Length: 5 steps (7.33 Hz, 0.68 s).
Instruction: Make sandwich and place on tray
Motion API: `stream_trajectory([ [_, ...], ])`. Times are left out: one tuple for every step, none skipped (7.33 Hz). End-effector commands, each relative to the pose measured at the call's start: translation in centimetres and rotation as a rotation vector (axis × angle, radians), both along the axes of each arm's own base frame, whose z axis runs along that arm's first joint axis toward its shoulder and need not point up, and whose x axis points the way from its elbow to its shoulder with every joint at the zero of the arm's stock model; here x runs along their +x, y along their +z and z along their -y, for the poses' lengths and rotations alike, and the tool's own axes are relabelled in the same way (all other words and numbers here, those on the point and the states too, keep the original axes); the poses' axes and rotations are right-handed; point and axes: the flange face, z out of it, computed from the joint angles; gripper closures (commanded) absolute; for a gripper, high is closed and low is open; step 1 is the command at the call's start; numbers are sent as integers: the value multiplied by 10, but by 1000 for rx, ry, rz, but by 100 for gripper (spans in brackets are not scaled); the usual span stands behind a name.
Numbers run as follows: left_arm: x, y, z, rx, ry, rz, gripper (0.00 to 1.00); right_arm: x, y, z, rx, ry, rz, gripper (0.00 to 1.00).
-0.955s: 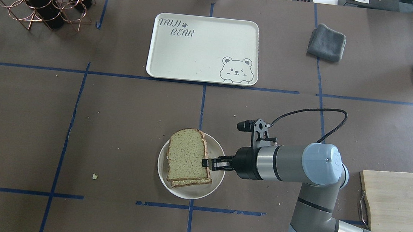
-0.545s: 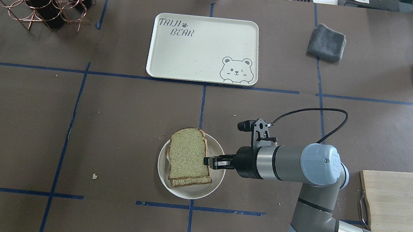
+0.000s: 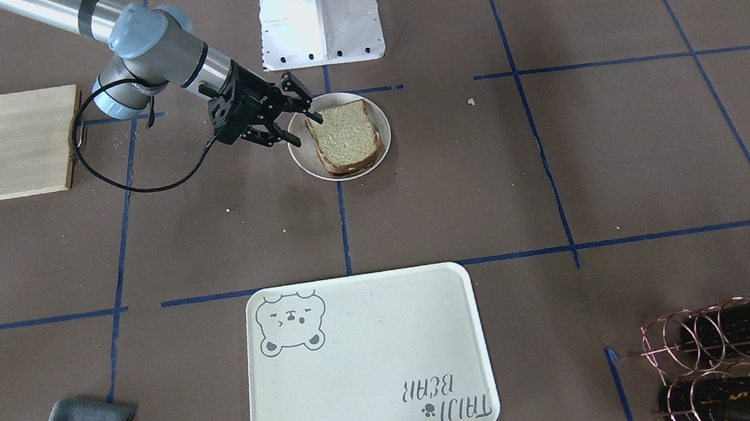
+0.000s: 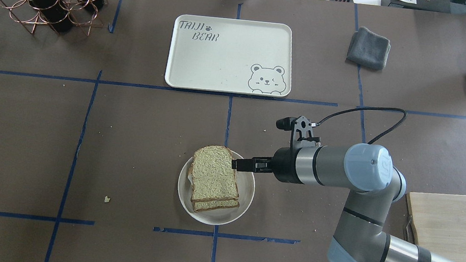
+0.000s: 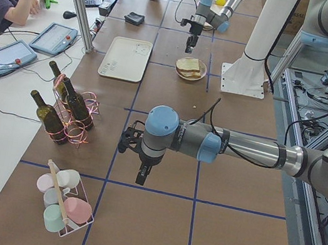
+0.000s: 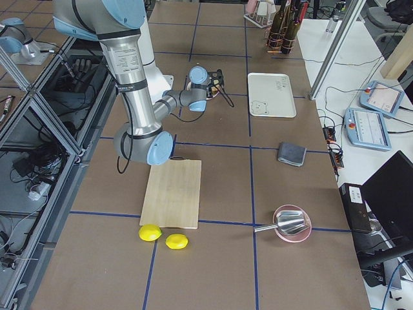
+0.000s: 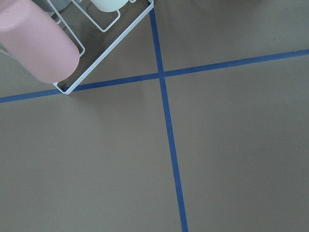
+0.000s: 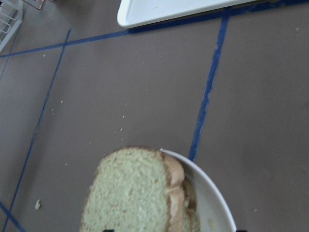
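right gripper [image 3: 302,129] hangs spread at the edge of the sandwich [image 3: 344,137], pinching nothing. we see it stacked on the plate [image 3: 300,154] just ahead; the tray [image 3: 364,368] lies well beyond the gripper. lift and carry remain, we reckon.

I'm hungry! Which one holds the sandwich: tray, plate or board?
The small round white plate: the brown-crusted bread sandwich sits on it, not on the cream rectangular bear tray or pale wooden board.

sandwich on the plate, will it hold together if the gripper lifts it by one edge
Probably floppy: the sandwich is thin bread, so an edge grip would likely let it sag. Its slices sit offset on the plate, so they may slide apart.
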Motion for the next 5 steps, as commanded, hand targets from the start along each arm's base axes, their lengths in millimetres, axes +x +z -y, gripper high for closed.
stream_trajectory([
  [0, -7, 5, 44, 0, 9, 0, 62, -8, 62, -89, 16, -159, 0],
  [1, -16, 6, 66, 1, 9, 0, 85, 1, 87, -86, 15, -249, 0],
  [3, -32, 20, 110, 6, 6, 0, 106, 15, 110, -71, 13, -341, 0],
  [4, -50, 25, 168, 8, 3, 0, 136, 27, 134, -50, 2, -415, 0],
  [4, -77, 28, 312, 8, -4, 0, 175, 48, 152, 9, -12, -474, 0],
])
